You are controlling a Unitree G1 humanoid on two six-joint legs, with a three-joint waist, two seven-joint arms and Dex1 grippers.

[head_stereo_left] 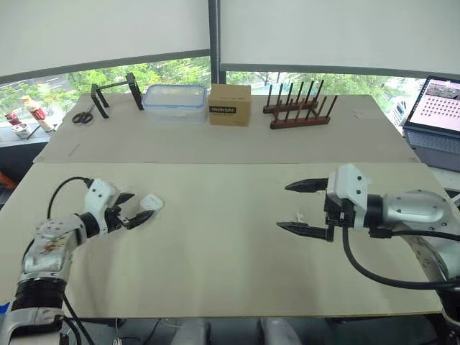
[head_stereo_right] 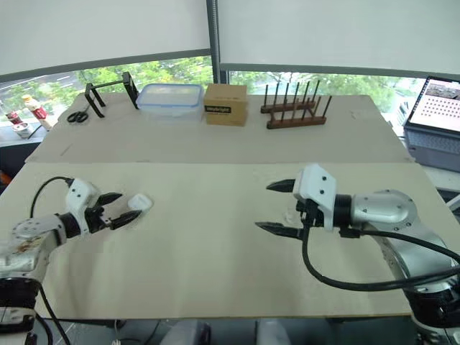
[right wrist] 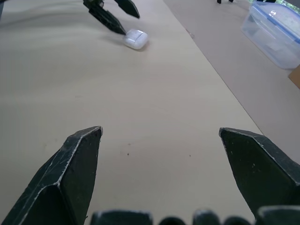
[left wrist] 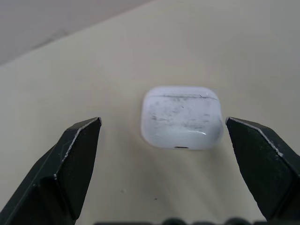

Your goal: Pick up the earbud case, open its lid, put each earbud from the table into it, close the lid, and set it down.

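Observation:
The white earbud case lies lid shut on the beige table, at the left. My left gripper is open right at it, one black finger on each side of its near end; the left wrist view shows the case just past the fingertips, with gaps on both sides. My right gripper hovers open over the table's right half, holding nothing. A tiny white piece, perhaps an earbud, lies beside its lower finger. The right wrist view shows the case far off, with the left gripper at it.
Along the far table stand a clear lidded container, a brown box, a wooden peg rack, a black stand and scissors. A laptop sits at the right edge.

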